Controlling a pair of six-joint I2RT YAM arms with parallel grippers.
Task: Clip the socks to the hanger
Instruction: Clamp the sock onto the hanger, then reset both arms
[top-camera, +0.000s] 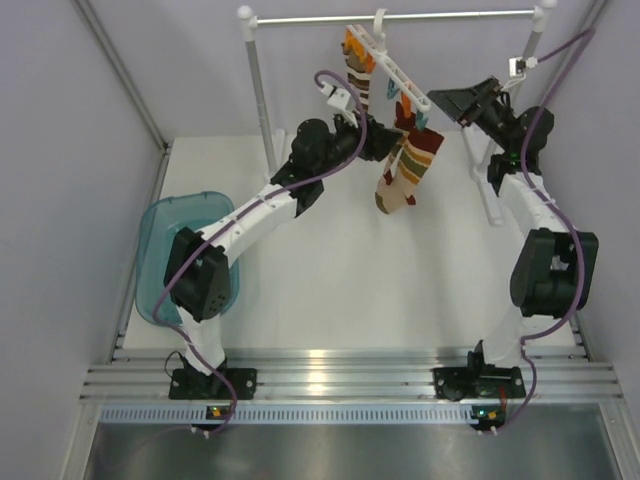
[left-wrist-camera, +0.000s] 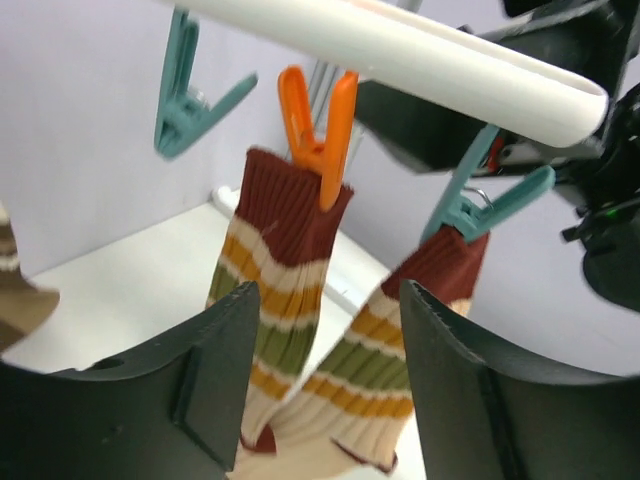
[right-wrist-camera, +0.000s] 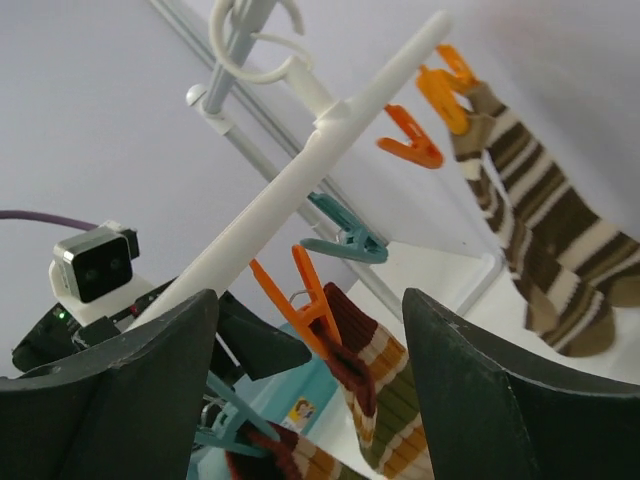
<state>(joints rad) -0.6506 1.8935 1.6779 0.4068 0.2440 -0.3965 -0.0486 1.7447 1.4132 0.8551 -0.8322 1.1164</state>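
White hanger hangs by its hook on the rail at the back of the table, and on my feeds I count three socks up for sure. Two tan socks dangle side by side. One is pinched at the cuff by an orange clip, the other by a teal clip, and another teal clip beside them grips nothing. At the bar's other end a brown sock hangs from a second orange clip; I cannot tell whether another sock sits behind it. My left gripper is spread wide just in front of the tan socks, holding nothing. My right gripper is likewise released and empty, near the bar's end by the tan socks. A teal tub sits at the table's left.
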